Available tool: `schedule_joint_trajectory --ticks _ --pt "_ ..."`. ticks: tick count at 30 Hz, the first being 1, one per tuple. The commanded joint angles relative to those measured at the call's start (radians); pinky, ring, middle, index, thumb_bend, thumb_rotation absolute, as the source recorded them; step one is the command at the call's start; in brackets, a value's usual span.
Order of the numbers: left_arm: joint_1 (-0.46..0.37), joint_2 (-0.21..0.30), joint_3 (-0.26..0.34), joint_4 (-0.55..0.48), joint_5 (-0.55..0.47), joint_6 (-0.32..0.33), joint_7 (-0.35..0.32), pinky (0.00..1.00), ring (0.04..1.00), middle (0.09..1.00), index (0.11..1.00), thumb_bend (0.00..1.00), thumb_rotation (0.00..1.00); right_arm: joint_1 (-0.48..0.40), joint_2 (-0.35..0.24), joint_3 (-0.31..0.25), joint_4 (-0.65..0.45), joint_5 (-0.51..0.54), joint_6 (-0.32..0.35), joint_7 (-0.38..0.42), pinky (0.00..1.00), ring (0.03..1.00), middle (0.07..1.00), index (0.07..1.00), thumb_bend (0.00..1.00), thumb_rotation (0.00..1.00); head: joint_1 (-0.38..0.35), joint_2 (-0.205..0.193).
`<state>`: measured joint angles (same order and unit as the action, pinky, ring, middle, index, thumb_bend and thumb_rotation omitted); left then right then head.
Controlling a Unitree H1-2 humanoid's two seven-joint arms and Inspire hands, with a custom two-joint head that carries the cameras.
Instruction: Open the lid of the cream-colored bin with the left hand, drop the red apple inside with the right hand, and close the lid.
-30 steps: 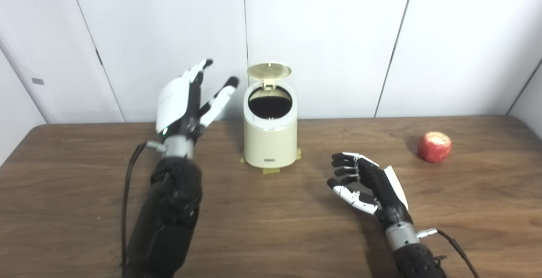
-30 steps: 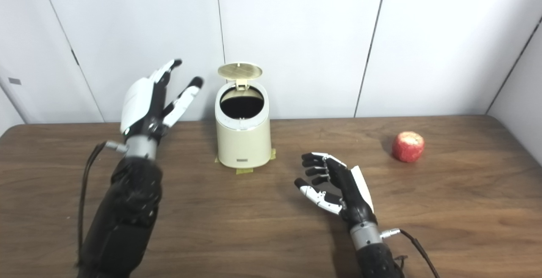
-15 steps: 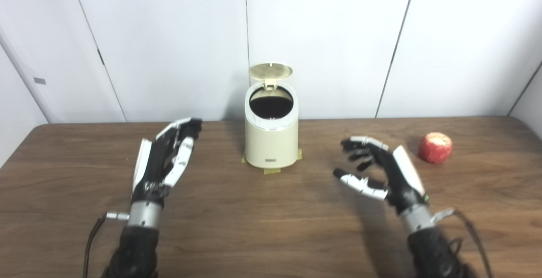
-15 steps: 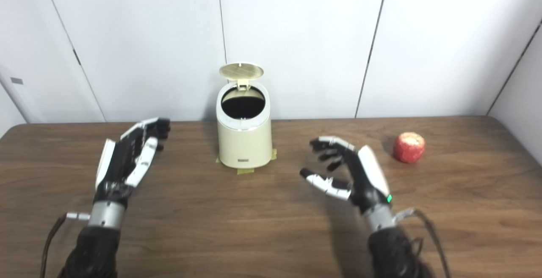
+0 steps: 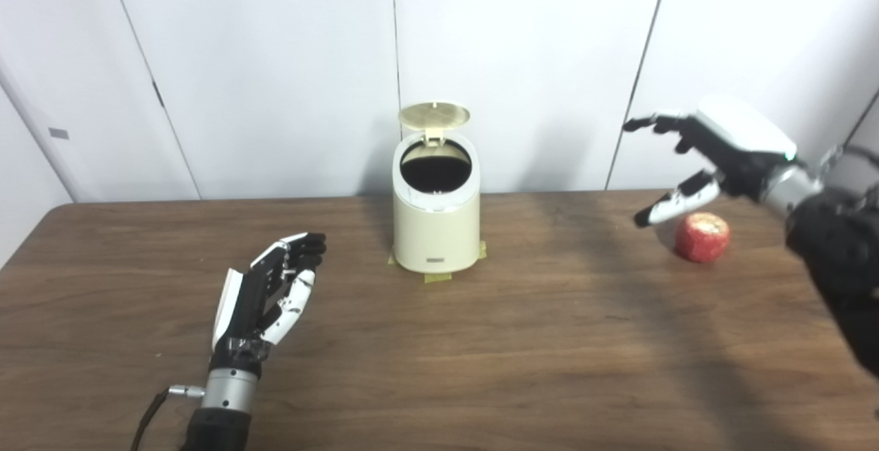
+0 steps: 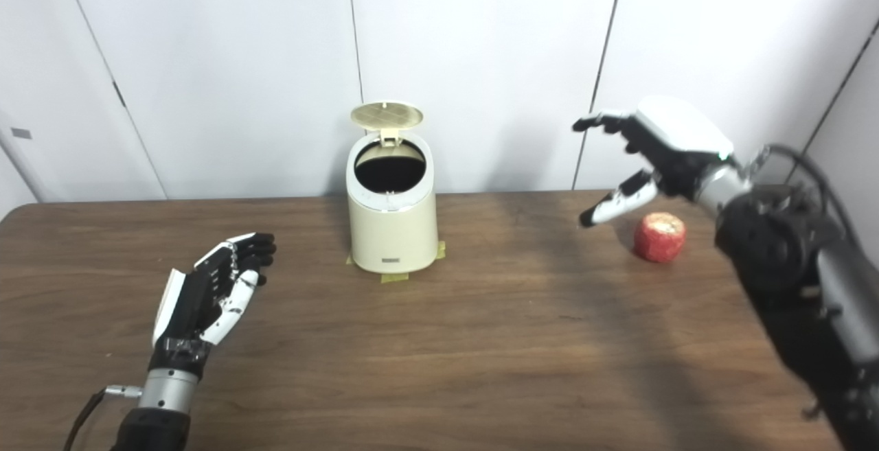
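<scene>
The cream-colored bin point(image 5: 436, 221) stands at the table's back middle on yellow tape, its round lid point(image 5: 434, 114) flipped up and the dark inside showing. A red apple point(image 5: 702, 237) lies on the table at the right. My right hand point(image 5: 711, 156) hovers open in the air above and just left of the apple, fingers spread, holding nothing. Low over the table at the front left, well away from the bin, my left hand point(image 5: 268, 293) hangs half-closed, palm turned inward.
The brown wooden table point(image 5: 481, 355) runs the picture's full width. White wall panels point(image 5: 275, 60) rise right behind the bin. A cable point(image 5: 154, 403) trails from the left wrist at the bottom edge.
The left hand dropped from beside the bin down toward the front left of the table. The right hand rose from the table's middle and swung right, up over the apple.
</scene>
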<state>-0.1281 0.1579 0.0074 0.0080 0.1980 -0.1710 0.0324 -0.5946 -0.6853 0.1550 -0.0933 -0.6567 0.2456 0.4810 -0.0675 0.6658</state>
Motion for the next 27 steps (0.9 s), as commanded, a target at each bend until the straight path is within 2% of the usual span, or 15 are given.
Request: schedule_joint_trajectory --ticks 1,5,10,12,15,19,23,27 --pt "-0.033 0.006 0.005 -0.001 -0.003 -0.038 0.009 0.62 0.714 0.733 0.735 0.27 0.59 -0.057 -0.034 0.008 0.023 -0.019 -0.003 0.012 0.60 0.789 0.819 0.784 1.00 0.21 -0.002 0.001" --pt "-0.040 0.006 0.008 0.009 0.002 -0.044 0.015 0.60 0.709 0.727 0.727 0.27 0.56 -0.076 -0.052 0.035 0.090 -0.050 0.002 0.040 0.60 0.771 0.812 0.789 0.98 0.14 -0.004 -0.004" --pt "-0.036 0.005 0.010 0.000 -0.001 -0.044 0.013 0.60 0.707 0.728 0.725 0.27 0.57 -0.079 -0.082 0.073 0.203 -0.102 -0.020 0.043 0.61 0.770 0.821 0.784 1.00 0.16 -0.004 -0.001" --pt "-0.036 0.005 0.011 -0.002 0.001 -0.045 0.015 0.60 0.708 0.729 0.723 0.27 0.57 -0.074 -0.086 0.072 0.231 -0.102 -0.012 0.042 0.61 0.776 0.833 0.787 1.00 0.16 -0.005 0.001" --pt "-0.037 0.005 0.012 -0.003 0.001 -0.046 0.017 0.60 0.704 0.724 0.717 0.27 0.55 -0.058 -0.094 0.071 0.272 -0.095 -0.041 0.014 0.61 0.789 0.840 0.784 1.00 0.17 -0.002 0.003" --pt "-0.035 0.008 0.011 -0.009 0.008 -0.046 0.017 0.60 0.702 0.724 0.715 0.26 0.55 -0.036 -0.093 0.076 0.273 -0.086 -0.058 0.009 0.58 0.756 0.826 0.777 0.99 0.19 -0.003 0.005" --pt "-0.030 0.010 0.011 -0.017 0.018 -0.049 0.019 0.59 0.704 0.726 0.716 0.26 0.57 -0.024 -0.087 0.094 0.247 -0.094 -0.040 0.041 0.58 0.770 0.844 0.783 0.95 0.14 0.000 0.008" --pt "-0.027 0.010 0.011 -0.025 0.023 -0.047 0.020 0.59 0.703 0.725 0.714 0.27 0.56 -0.024 -0.090 0.129 0.253 -0.133 -0.030 0.060 0.65 0.811 0.848 0.785 0.92 0.15 -0.002 0.011"
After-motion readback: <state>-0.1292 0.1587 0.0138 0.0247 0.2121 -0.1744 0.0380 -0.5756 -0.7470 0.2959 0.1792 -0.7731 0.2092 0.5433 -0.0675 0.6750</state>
